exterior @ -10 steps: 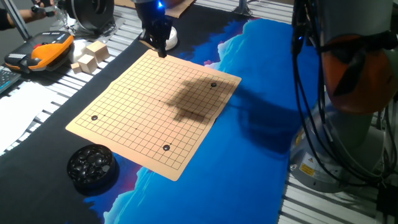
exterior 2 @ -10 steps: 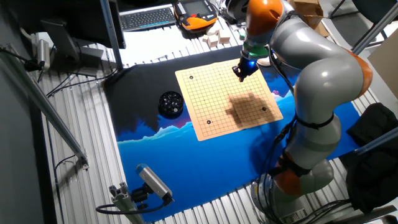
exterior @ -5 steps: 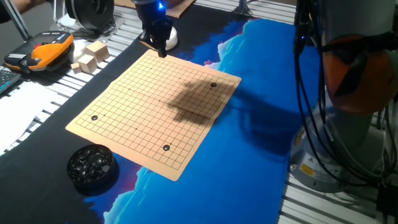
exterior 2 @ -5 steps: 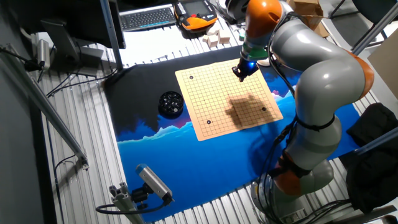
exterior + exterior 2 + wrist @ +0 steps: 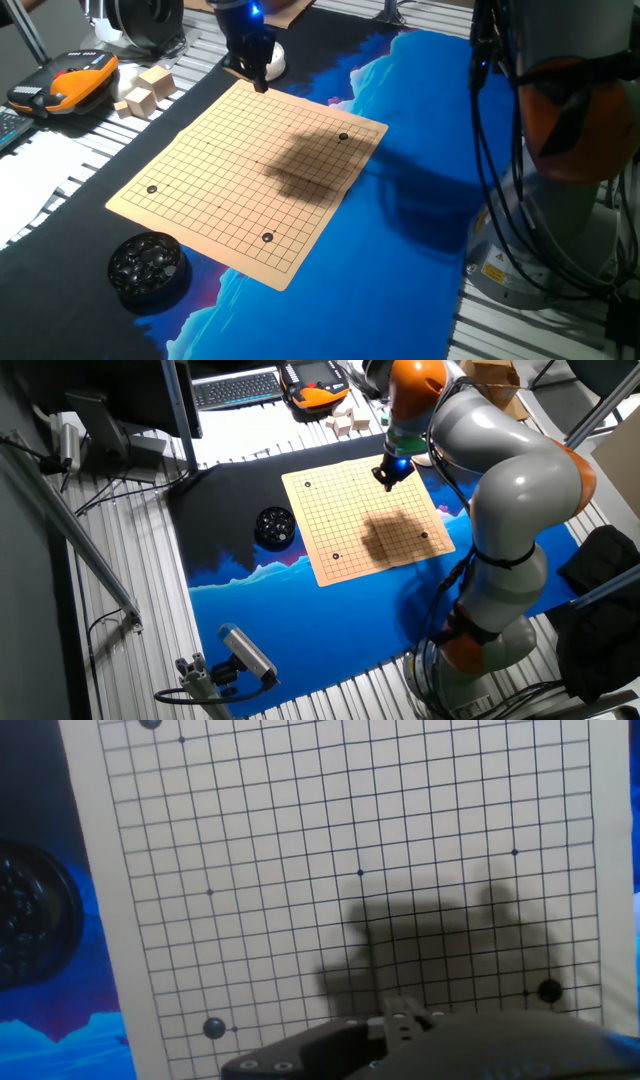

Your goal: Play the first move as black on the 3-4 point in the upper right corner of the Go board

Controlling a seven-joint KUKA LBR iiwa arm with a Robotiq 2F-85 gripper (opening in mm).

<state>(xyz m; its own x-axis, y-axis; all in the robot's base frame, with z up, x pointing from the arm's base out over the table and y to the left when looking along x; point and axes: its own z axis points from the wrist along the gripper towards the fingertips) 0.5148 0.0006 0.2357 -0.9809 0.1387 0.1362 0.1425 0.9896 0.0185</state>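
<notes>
One fixed view: Go board [image 5: 230, 190] on blue-black mat [image 5: 400, 130].

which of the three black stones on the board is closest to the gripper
The black stone near the board's right corner, by the blue cloth; the other two stones lie farther from the gripper.

Table [image 5: 60, 190]: slatted metal surface, covered by a black-and-blue mat [image 5: 400, 130]. On the mat: tan Go board [image 5: 230, 180] bearing three black stones near its corners; round black bowl of stones [image 5: 148, 268] beside the board's near corner. On bare slats: wooden blocks [image 5: 145, 90], orange-black handheld device [image 5: 65, 82], keyboard [image 5: 235, 388]
</notes>
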